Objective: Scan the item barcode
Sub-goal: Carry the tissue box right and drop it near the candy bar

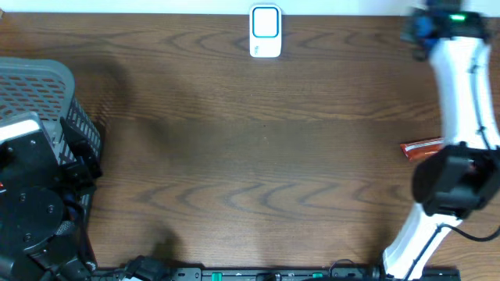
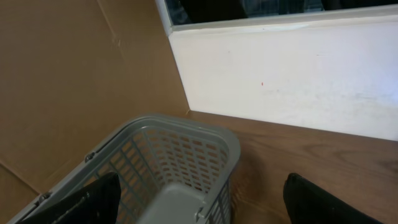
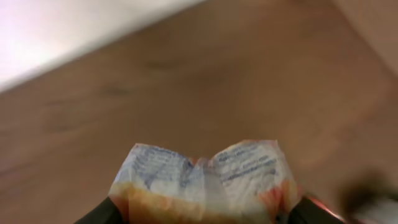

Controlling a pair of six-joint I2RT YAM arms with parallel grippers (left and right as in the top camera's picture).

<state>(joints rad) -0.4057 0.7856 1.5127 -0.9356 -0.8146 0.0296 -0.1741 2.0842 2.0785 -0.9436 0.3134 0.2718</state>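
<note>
Basket (image 1: 35, 86): grey, slotted walls, at the left edge of the table (image 1: 258, 156).
Left gripper (image 2: 199, 208): fingers spread wide above the Basket, nothing between them.
Scanner (image 1: 266, 31): white unit, centre of the far edge.
Packet (image 3: 205, 177): crumpled orange-and-white wrapper at far right, hidden by the right gripper from overhead.
Right gripper (image 3: 202, 214): pinching the Packet from both sides.

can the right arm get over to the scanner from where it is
Probably yes: only bare table lies between the right gripper, pinching the packet, and the scanner at the far edge.
</note>
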